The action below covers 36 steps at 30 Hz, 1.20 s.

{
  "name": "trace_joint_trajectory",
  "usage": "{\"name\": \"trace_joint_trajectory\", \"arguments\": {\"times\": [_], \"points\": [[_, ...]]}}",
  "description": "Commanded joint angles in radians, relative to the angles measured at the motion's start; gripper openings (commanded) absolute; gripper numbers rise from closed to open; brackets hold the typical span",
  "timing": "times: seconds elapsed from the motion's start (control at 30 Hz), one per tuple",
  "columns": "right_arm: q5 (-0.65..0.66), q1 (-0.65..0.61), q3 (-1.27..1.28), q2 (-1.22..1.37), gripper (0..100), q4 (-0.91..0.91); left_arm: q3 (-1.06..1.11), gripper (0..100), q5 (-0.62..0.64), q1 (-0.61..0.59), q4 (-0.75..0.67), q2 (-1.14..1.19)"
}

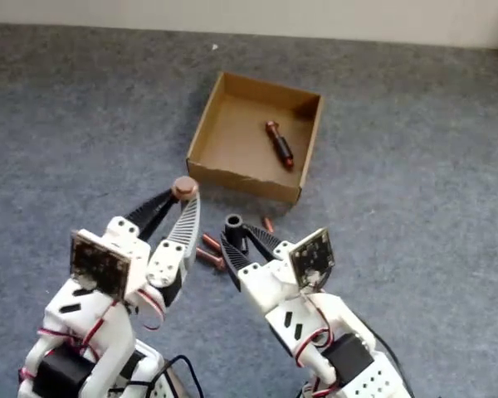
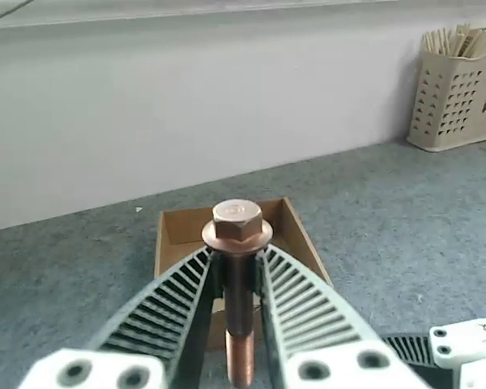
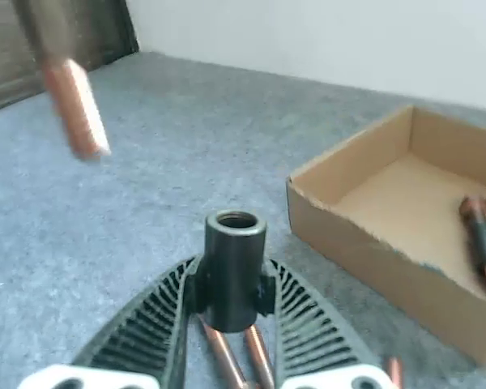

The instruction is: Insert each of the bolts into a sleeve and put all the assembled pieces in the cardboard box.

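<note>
My left gripper (image 1: 183, 197) is shut on a copper bolt (image 2: 237, 279) and holds it upright, head on top, just in front of the cardboard box (image 1: 206, 124). My right gripper (image 1: 236, 235) is shut on a black sleeve (image 3: 235, 271), held upright with its bore open at the top, to the right of the bolt and lower. The bolt's threaded tip (image 3: 77, 113) hangs above and to one side of the sleeve. One assembled bolt-and-sleeve piece (image 1: 279, 143) lies inside the box. Several loose bolts (image 1: 209, 249) lie on the carpet under the grippers.
The table is covered in grey carpet. The box's front wall (image 3: 373, 243) stands close ahead of the sleeve. A beige slotted basket (image 2: 458, 89) with wooden sticks sits far off by the wall. Another loose bolt (image 1: 268, 224) lies near the box's front.
</note>
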Motion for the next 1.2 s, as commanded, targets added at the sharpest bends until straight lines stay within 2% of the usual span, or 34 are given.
{"name": "trace_joint_trajectory", "arguments": {"times": [0.0, 0.23, 0.53, 0.77, 0.93, 1.17], "points": [[0.014, -0.025, 0.048, -0.024, 0.3, -0.102, 0.042, 1, 0.02, 0.068, -0.12, -0.002], [0.164, -0.027, 0.088, -0.024, 0.3, -0.168, 0.143, 1, 0.02, 0.119, -0.238, -0.002], [0.175, -0.027, 0.122, -0.021, 0.3, -0.165, 0.14, 1, 0.017, 0.114, -0.344, -0.004], [0.175, -0.027, 0.122, -0.016, 0.3, -0.162, 0.102, 1, 0.02, 0.122, -0.339, -0.004], [0.175, -0.027, 0.124, -0.016, 0.3, -0.162, 0.102, 1, 0.012, 0.216, -0.319, -0.004], [0.175, -0.027, 0.124, -0.015, 0.3, -0.16, 0.108, 1, -0.048, 0.232, -0.318, -0.002]]}}
